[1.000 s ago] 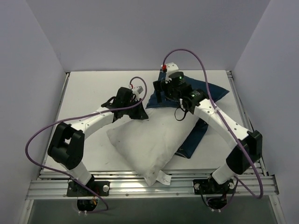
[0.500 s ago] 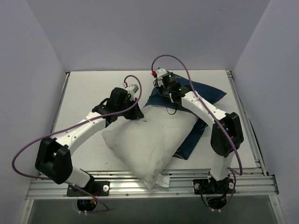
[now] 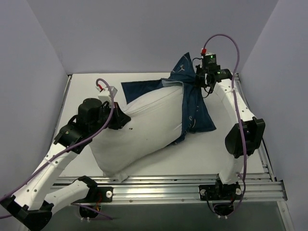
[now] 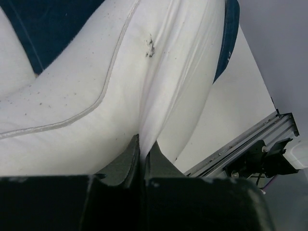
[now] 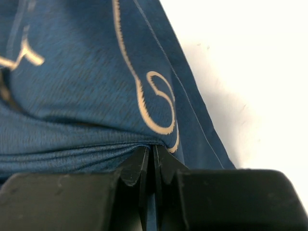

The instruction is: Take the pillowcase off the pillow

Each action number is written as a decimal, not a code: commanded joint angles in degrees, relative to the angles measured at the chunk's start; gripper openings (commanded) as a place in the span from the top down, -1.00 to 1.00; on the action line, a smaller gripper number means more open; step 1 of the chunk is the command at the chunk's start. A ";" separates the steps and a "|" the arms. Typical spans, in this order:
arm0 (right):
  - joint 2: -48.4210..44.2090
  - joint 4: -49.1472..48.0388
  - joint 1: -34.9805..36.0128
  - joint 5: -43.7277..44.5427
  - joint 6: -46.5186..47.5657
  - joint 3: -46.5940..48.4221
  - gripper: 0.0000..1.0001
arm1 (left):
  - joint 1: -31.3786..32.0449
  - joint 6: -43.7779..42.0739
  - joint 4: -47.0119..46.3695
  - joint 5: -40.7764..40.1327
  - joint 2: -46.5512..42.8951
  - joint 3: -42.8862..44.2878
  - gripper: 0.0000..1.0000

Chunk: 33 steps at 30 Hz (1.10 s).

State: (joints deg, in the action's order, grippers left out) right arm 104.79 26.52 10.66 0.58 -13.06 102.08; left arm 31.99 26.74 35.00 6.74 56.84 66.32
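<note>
Pillow (image 3: 144,125) is seen lying diagonally across the middle of the table (image 3: 82,89), most of its white body bared; only the far right end is sheathed by the pillowcase (image 3: 196,110), which is bunched there, with one flap spread flat on the far side and a peak drawn up toward the back corner. Left gripper (image 4: 143,147) is seen pinched together on a raised fold of the white shell at the pillow's near-left end, the fabric being pulled into long creases running away from the jaws. Right gripper (image 5: 153,154) is clamped on a gathered ridge of the navy cloth, close under a loop of the printed lettering. The case is judged thin, limp and light: it drapes and wrinkles freely, so a pinch on a doubled ridge or hem is thought surer than one on a single layer. The pillow is judged plump, soft and bulky rather than heavy; its shell stretches before the stuffing follows, so a grip deep in a fold or on the piped seam is favoured. Some drag of cloth against cloth is expected at the covered end, and slippage of a shallow pinch is the chief risk noted.
</note>
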 commanded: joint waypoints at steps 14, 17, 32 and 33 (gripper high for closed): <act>-1.07 -11.57 -11.11 -1.17 -3.82 -1.24 0.95 | -1.84 2.26 14.18 -12.11 -10.27 1.18 0.95; -5.20 -15.53 -5.83 -9.08 -4.68 -8.00 0.59 | -1.93 1.13 3.46 -11.57 -3.25 -1.19 0.95; -33.76 -19.31 2.61 -8.05 -8.29 -36.94 -0.98 | 5.23 -17.93 -12.32 -15.86 13.13 6.37 -0.93; -35.43 -20.10 2.79 -8.57 -8.73 -38.96 -0.99 | 7.80 -21.00 -12.85 -17.80 12.60 5.40 -0.92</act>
State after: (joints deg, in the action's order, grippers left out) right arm 73.17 8.67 12.91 -9.61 -19.97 67.90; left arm 32.93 14.39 28.75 -8.78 73.54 71.94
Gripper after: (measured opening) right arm 0.987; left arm 0.965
